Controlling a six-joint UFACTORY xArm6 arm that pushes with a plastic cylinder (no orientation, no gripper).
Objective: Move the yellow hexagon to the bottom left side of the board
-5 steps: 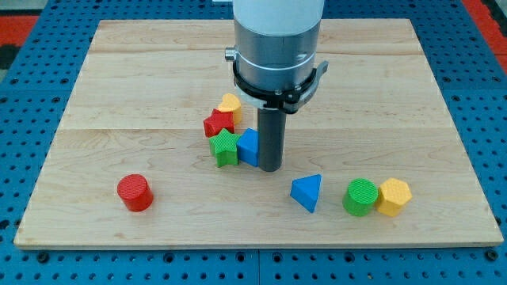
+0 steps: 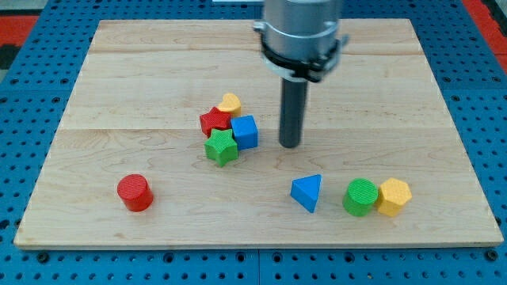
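The yellow hexagon [image 2: 394, 196] lies near the board's bottom right, touching a green cylinder [image 2: 361, 197] on its left. My tip [image 2: 291, 146] rests on the wooden board [image 2: 142, 87] near the middle, well up and left of the hexagon. It stands just right of the blue cube [image 2: 245, 131], with a small gap between them.
A cluster sits left of my tip: a red star [image 2: 214, 121], a green star [image 2: 222, 147], a small yellow block [image 2: 230, 103] and the blue cube. A blue triangle [image 2: 307, 192] lies below my tip. A red cylinder [image 2: 135, 192] stands at the bottom left.
My tip has moved up and to the right, away from the blue cube. The blue cube now sits slightly higher and closer to the red star.
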